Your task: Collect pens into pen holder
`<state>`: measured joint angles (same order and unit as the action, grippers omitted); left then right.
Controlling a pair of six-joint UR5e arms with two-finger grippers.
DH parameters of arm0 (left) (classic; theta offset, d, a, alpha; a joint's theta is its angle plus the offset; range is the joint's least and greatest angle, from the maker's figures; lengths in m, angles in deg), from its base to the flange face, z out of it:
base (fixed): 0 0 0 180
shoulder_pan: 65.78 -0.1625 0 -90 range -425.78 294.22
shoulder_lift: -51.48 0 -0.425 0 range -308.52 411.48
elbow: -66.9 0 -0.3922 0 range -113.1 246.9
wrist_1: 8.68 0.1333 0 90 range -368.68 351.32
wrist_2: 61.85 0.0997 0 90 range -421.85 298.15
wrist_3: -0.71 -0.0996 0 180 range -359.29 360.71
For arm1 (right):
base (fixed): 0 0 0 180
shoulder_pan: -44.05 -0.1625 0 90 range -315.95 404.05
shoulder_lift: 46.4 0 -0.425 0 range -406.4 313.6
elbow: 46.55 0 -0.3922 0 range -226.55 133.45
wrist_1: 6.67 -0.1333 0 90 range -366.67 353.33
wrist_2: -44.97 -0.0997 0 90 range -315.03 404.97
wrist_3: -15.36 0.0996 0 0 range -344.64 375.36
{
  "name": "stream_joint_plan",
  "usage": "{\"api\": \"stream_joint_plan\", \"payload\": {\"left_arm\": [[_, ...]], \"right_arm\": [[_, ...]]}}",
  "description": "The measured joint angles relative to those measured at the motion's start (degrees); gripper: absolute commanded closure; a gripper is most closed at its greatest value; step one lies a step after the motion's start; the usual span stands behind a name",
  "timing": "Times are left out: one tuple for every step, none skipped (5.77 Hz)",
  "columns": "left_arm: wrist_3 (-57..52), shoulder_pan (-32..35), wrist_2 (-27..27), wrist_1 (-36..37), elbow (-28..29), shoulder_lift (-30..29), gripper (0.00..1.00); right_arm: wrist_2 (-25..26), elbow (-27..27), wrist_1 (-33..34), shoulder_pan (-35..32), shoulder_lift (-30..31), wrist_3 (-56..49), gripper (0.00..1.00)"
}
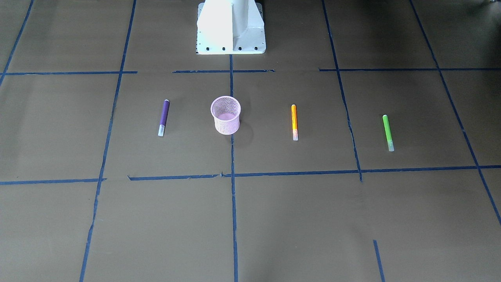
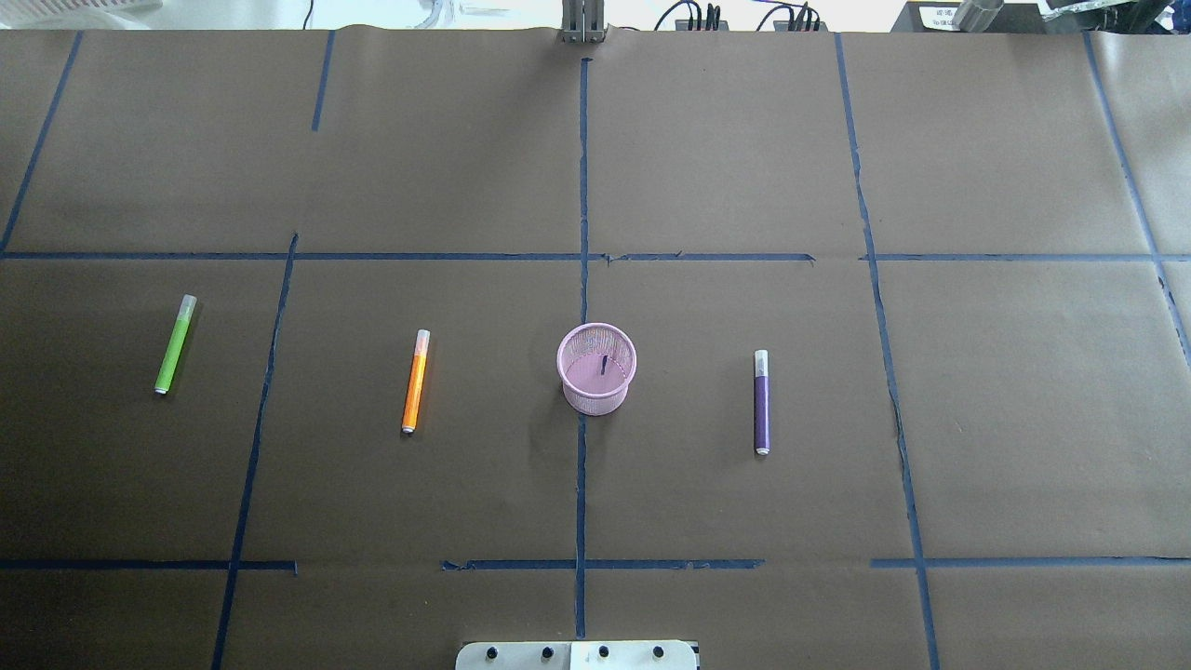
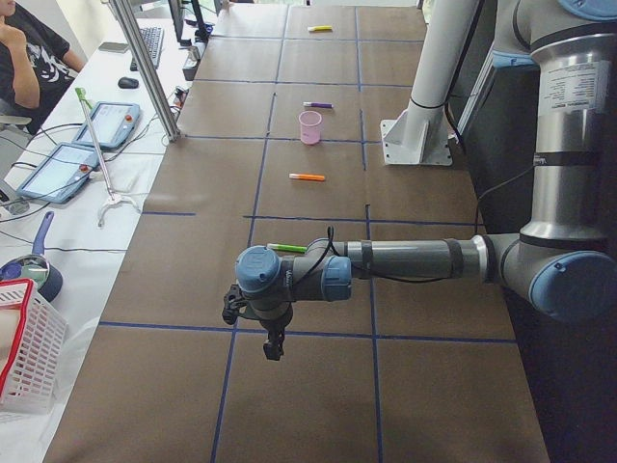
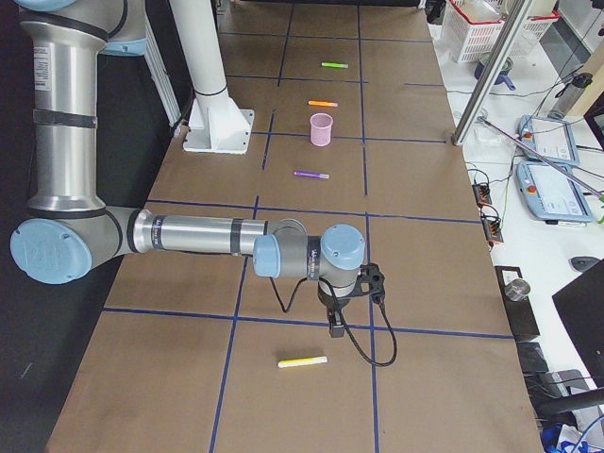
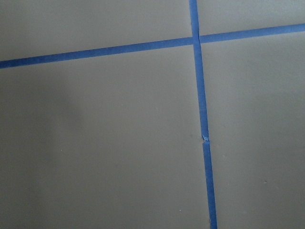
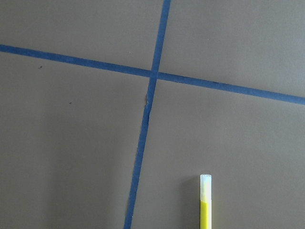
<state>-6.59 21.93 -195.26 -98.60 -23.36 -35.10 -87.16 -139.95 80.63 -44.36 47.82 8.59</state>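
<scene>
The pink mesh pen holder (image 1: 226, 117) (image 2: 596, 372) stands upright at the table's middle, with no pen in it. The purple pen (image 2: 761, 402), orange pen (image 2: 415, 381) and green pen (image 2: 175, 344) lie flat in a row beside it. A yellow pen (image 4: 302, 361) (image 6: 205, 202) lies at the table's right end. My left gripper (image 3: 273, 342) hangs over the left end, near the green pen (image 3: 286, 248). My right gripper (image 4: 335, 326) hangs well above the table near the yellow pen. Both show only in side views, so I cannot tell if they are open or shut.
The white robot base (image 1: 231, 27) stands at the table's near edge in front of the holder. Blue tape lines (image 2: 582, 484) cross the brown table cover. Beside the table are tablets (image 3: 63, 172), a basket (image 3: 24, 347), a metal post (image 3: 145, 68) and a seated person (image 3: 29, 48).
</scene>
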Motion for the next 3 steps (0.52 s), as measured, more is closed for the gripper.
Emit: {"api": "stream_joint_plan", "payload": {"left_arm": [[0.0, 0.0, 0.0, 0.0, 0.0, 0.0, 0.0], [0.1, 0.0, 0.0, 0.0, 0.0, 0.0, 0.0], [0.1, 0.0, 0.0, 0.0, -0.1, 0.0, 0.0]], "right_arm": [[0.1, -0.1, 0.0, 0.0, 0.0, 0.0, 0.0], [0.6, -0.3, -0.1, 0.0, 0.0, -0.1, 0.0], [1.1, -0.3, -0.1, 0.1, -0.1, -0.2, 0.0]]}}
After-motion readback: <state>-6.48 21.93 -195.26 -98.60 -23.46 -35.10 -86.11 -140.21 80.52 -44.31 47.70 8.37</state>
